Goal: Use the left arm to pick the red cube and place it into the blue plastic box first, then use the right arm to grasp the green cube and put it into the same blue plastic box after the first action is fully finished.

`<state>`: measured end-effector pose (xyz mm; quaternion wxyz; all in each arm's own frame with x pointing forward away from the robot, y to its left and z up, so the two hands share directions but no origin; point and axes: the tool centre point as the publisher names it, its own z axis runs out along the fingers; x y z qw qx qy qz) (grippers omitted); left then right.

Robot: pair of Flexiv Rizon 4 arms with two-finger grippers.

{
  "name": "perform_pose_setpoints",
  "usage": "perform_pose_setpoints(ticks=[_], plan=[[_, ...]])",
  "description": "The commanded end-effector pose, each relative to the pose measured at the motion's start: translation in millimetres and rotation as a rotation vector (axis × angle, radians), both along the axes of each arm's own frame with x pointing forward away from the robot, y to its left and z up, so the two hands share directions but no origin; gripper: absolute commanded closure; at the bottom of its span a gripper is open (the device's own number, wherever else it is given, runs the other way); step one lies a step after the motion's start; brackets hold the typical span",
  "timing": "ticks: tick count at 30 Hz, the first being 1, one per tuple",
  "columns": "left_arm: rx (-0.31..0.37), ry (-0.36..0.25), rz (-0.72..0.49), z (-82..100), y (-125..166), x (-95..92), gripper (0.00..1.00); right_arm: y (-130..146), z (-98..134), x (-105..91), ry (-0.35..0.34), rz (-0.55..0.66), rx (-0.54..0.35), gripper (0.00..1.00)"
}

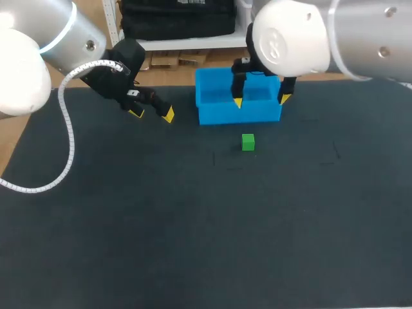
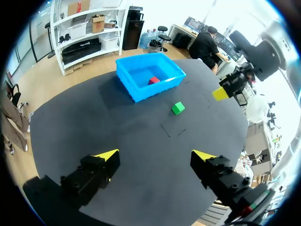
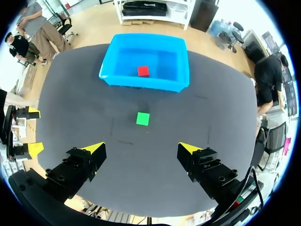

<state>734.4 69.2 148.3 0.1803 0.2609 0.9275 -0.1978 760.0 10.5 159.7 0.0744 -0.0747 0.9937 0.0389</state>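
Observation:
The red cube [image 2: 154, 80] [image 3: 143, 71] lies inside the blue plastic box [image 1: 238, 116] [image 2: 141, 92] [image 3: 141, 84]; the head view does not show it. On the dark mat just in front of the box sits the green cube [image 1: 248, 142] [image 2: 177, 108] [image 3: 142, 118], free of both grippers. My left gripper [image 1: 151, 114] [image 2: 155, 155] hangs open and empty to the left of the box. Above the box's front wall my right gripper [image 1: 261, 100] [image 3: 141, 148] is open and empty too, with the green cube ahead of its fingers.
A dark mat [image 1: 193, 225] covers the table, with faint marks around the green cube. In the right wrist view my left gripper's fingertips [image 3: 33, 112] show off to the side. In the left wrist view a yellow fingertip [image 2: 218, 93] of my right gripper shows beyond the green cube.

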Motion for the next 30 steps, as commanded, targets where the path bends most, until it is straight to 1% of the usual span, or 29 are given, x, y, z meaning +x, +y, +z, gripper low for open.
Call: perform_pose_setpoints(ticks=[1, 9, 16, 30], plan=[[-0.001, -0.001, 0.001, -0.4, -0.2, 0.4, 0.00, 6.8, -3.3, 7.3, 0.028, -0.003, -0.010, 0.00], [-0.001, -0.001, 0.001, -0.4, -0.2, 0.4, 0.00, 9.4, -19.6, 8.6, 0.063, -0.023, -0.024, 0.00], [-0.001, -0.001, 0.001, -0.4, -0.2, 0.4, 0.00, 12.1, -31.2, 8.5, 0.076, -0.028, -0.033, 0.00], [-0.001, -0.001, 0.001, -0.4, -0.2, 0.4, 0.00, 20.2, -54.2, 8.2, 0.063, -0.039, -0.015, 0.00]])
